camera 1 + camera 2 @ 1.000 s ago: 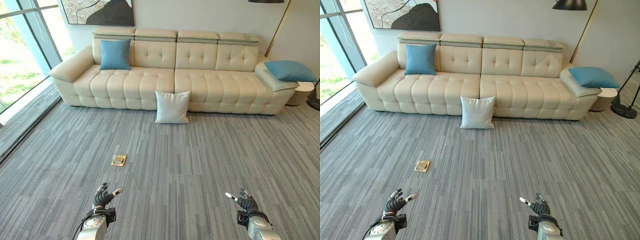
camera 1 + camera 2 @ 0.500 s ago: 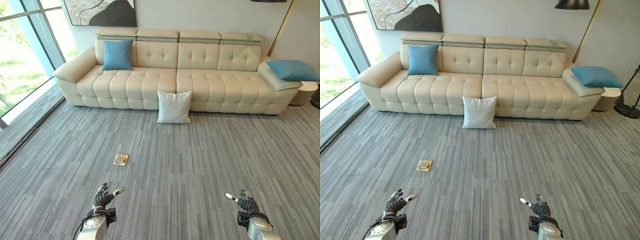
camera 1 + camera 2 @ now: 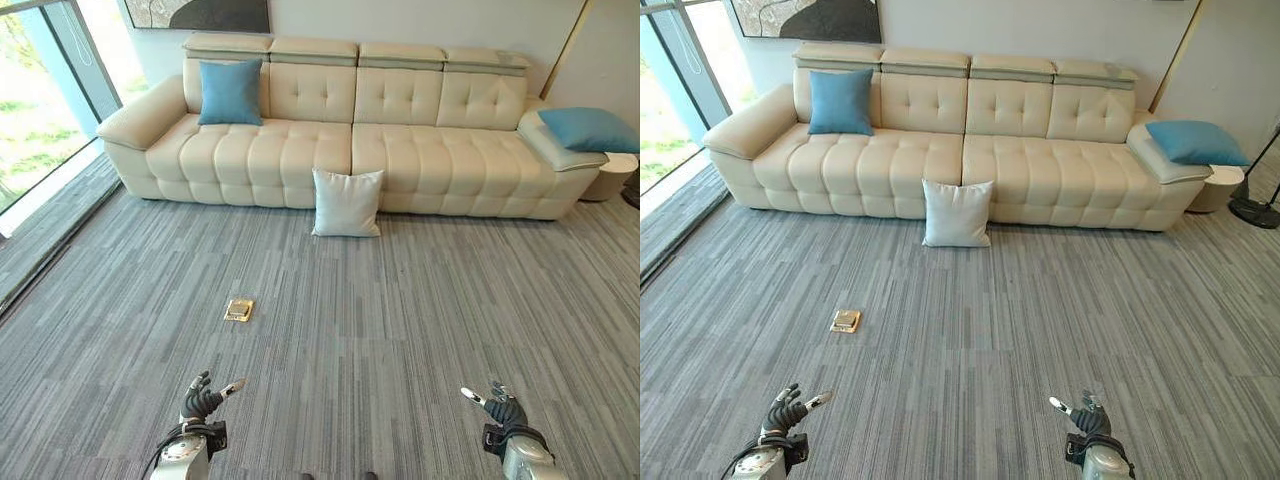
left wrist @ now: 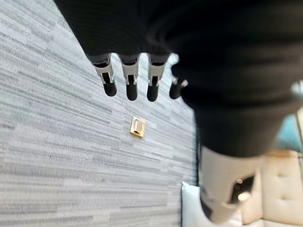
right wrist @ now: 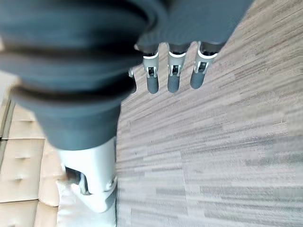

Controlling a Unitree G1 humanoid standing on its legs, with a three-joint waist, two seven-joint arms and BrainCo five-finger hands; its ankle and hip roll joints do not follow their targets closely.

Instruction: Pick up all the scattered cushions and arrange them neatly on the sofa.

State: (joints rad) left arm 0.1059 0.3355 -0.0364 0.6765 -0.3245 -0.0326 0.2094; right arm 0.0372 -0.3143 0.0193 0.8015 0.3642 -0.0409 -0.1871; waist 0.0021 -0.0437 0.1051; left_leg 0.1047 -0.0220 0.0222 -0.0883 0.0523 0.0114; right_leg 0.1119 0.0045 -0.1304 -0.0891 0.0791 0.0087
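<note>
A pale grey-white cushion stands on the carpet, leaning against the front of the cream sofa near its middle. One blue cushion leans upright on the sofa's left seat. Another blue cushion lies on the sofa's right armrest. My left hand and right hand hover high over the carpet at the near edge, far from all cushions, fingers relaxed and holding nothing. The left wrist view shows its fingers straight above the carpet; the right wrist view shows straight fingers too.
A small brass floor socket sits in the grey striped carpet ahead of my left hand. A window wall runs along the left. A round side table and a lamp base stand right of the sofa.
The whole picture has shifted: the camera tilted down and moved closer to the sofa. Both hands stay high and open, now a little lower in the views.
</note>
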